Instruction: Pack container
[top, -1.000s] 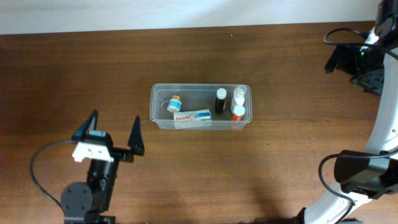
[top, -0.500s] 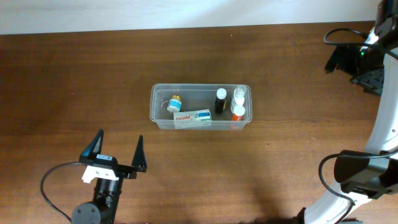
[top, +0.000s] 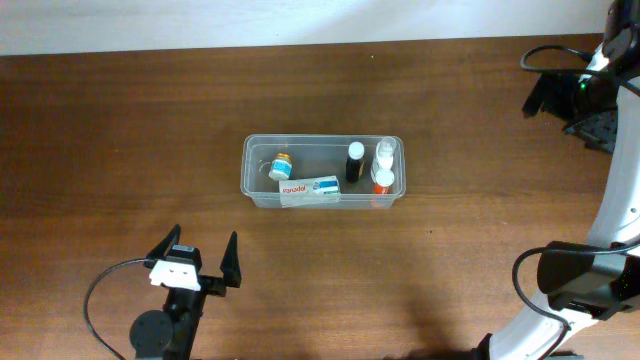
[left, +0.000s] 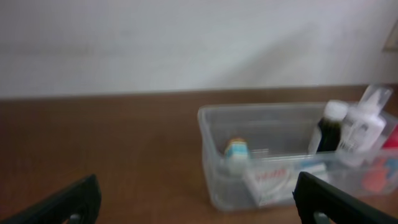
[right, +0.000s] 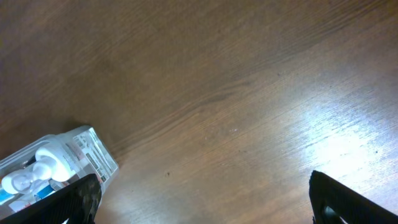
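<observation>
Looking down, I saw the container (top: 246, 172) sitting mid-counter (top: 120, 120), holding a Panadol box (top: 309, 189) and several small bottles (top: 355, 162). My left tool (top: 203, 242) hung near the front edge, spread wide and empty. My right tool (right: 205, 202), beyond the container's right end, gaped open too.

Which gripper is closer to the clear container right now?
Left. The left gripper is near the container, off its near-left corner; the right gripper is far to its right.

Brown wooden table (top: 120, 130) with a white wall (left: 155, 43) along its far edge
</observation>
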